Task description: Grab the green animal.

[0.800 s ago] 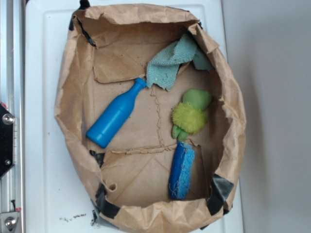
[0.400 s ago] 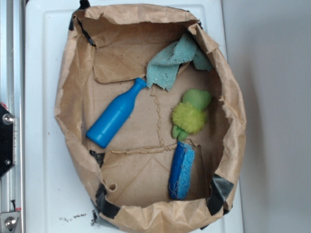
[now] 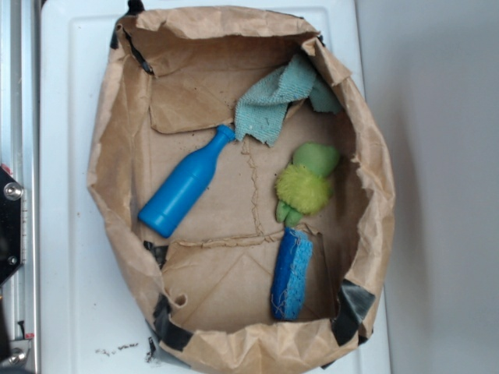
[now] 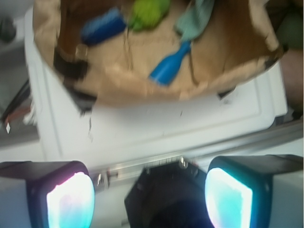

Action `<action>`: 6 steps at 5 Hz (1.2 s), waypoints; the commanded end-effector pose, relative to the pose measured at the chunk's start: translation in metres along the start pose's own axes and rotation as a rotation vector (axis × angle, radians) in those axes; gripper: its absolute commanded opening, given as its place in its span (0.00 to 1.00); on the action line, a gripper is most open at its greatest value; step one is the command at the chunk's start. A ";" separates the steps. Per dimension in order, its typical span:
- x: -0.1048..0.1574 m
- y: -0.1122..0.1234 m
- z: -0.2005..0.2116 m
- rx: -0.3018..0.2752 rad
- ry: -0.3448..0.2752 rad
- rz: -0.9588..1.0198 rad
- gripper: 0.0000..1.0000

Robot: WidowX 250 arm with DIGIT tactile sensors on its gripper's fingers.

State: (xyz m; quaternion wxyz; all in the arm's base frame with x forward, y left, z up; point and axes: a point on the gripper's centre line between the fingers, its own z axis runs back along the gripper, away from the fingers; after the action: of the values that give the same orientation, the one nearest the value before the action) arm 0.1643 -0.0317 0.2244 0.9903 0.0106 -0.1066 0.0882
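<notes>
The green animal (image 3: 306, 185) lies on the floor of a brown paper bag (image 3: 109, 156), right of centre. It has a fuzzy lime body and a smoother light green head pointing to the far side. The wrist view shows the green animal (image 4: 149, 12) small at the top edge. My gripper (image 4: 149, 190) is open, its two glowing pads wide apart with nothing between them. It hangs over the metal rail (image 4: 228, 147), outside the bag and far from the toy.
In the bag are also a blue bottle (image 3: 187, 185), a blue sponge (image 3: 292, 273) just in front of the toy and a teal rag (image 3: 277, 97) behind it. The bag stands on a white board (image 3: 66, 156). A rail (image 3: 19, 117) with a black mount (image 3: 8, 226) runs along the left.
A dark shape has come into the bottom left corner of the exterior view, shading the screw there. Nothing in the bag has moved.
</notes>
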 end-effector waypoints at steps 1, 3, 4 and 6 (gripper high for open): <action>0.063 -0.007 -0.031 -0.004 -0.095 0.091 1.00; 0.109 0.007 -0.067 -0.109 -0.158 0.269 1.00; 0.121 0.021 -0.079 -0.132 -0.205 0.406 1.00; 0.125 0.030 -0.084 -0.068 -0.228 0.579 1.00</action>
State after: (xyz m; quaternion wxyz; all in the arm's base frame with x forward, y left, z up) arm 0.2952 0.0157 0.1545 0.9103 -0.0386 -0.2001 0.3602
